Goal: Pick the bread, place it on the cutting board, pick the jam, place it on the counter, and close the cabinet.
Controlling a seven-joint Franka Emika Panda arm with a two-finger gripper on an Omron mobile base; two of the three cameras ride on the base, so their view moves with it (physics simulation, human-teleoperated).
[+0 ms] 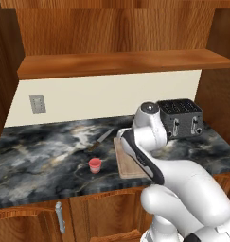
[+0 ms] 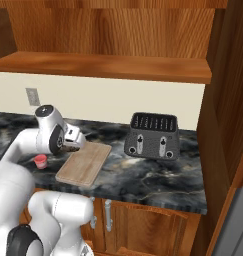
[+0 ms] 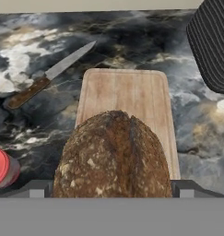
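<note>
Jaws grip the dark speckled bread loaf (image 3: 112, 156) above the tan wooden cutting board (image 3: 125, 92); lower gently onto its centre, clear of the wooden-handled knife (image 3: 49, 74).

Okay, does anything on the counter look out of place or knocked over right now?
Nothing spilled or tipped. The knife lies loose on the counter, angled beside the cutting board. The jam stands upright; the toaster sits square.
</note>
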